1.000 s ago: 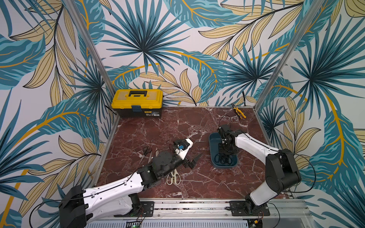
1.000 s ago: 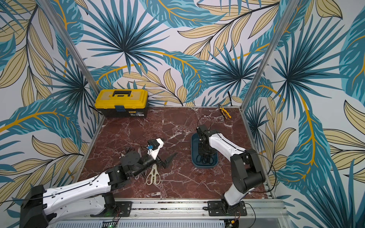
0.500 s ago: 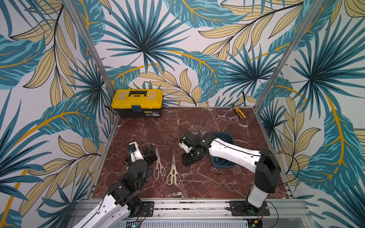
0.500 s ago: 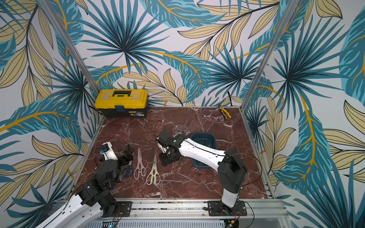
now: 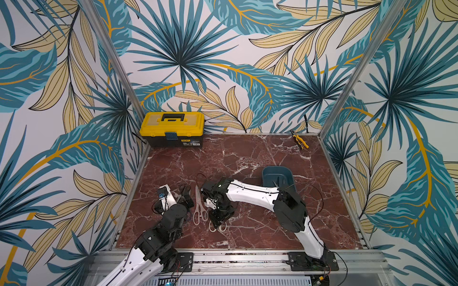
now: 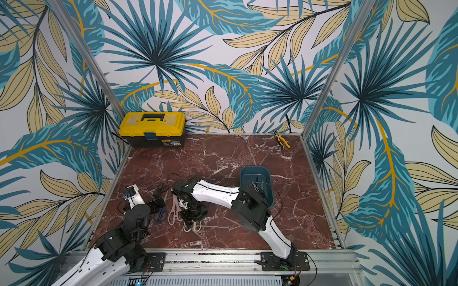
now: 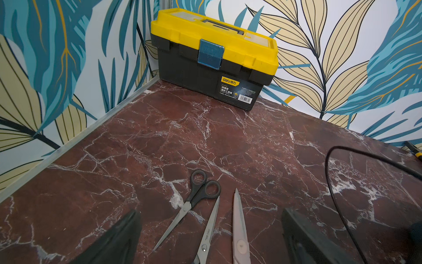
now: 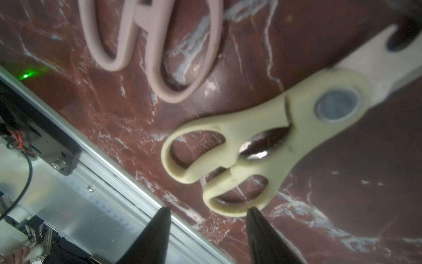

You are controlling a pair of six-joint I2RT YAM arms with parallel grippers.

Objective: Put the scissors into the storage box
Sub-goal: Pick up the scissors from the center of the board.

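Although seemingly done for some inside the box [image 5: 277, 173], left to move four scissors [image 7: 201, 189] on the table [image 5: 247, 158], with right gripper [image 8: 207, 211] part-open over cream shears [image 8: 251, 148], left gripper [image 7: 210, 210] wide and empty.

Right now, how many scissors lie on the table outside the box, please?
4: black pair by the left hand, blue pair beside it, pink pair next, cream shears under the right hand. Arms may hide others.
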